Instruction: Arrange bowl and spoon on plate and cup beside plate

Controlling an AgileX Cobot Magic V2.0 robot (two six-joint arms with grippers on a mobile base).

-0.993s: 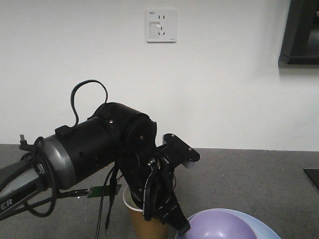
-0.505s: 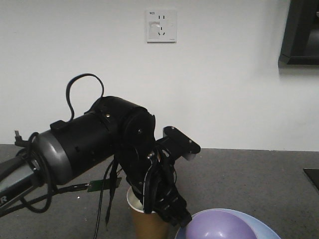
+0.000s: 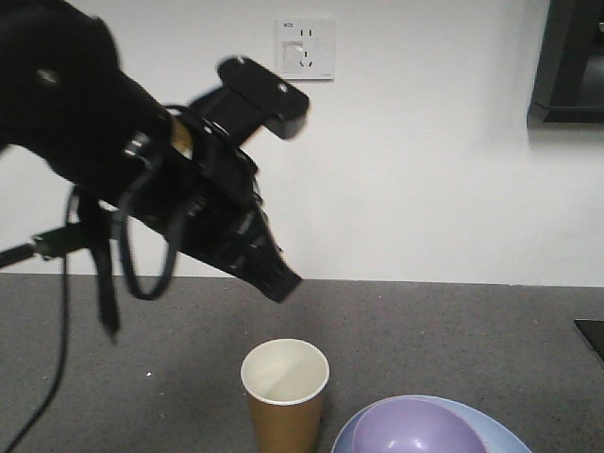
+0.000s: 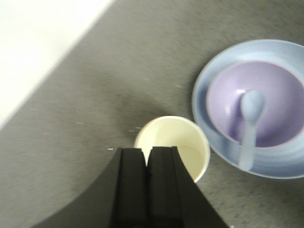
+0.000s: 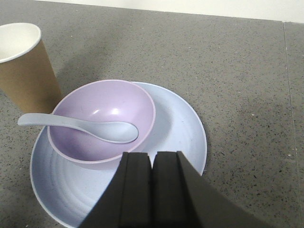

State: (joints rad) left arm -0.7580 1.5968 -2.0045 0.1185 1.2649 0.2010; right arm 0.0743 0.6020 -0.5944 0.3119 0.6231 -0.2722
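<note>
Left wrist view — we judge placement done: cup [image 4: 172,148] beside plate [image 4: 214,142], left gripper [image 4: 147,164] closed, empty — next, retreat.

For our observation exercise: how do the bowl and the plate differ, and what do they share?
The bowl is lavender, deeper and narrower; the plate is pale blue, flatter and wider. The bowl sits on the plate and holds the spoon; the plate rests on the grey table. Both are round and plain.

cup [image 3: 284,389] just beside plate [image 3: 500,436], open counter [image 3: 453,330] behind
</note>
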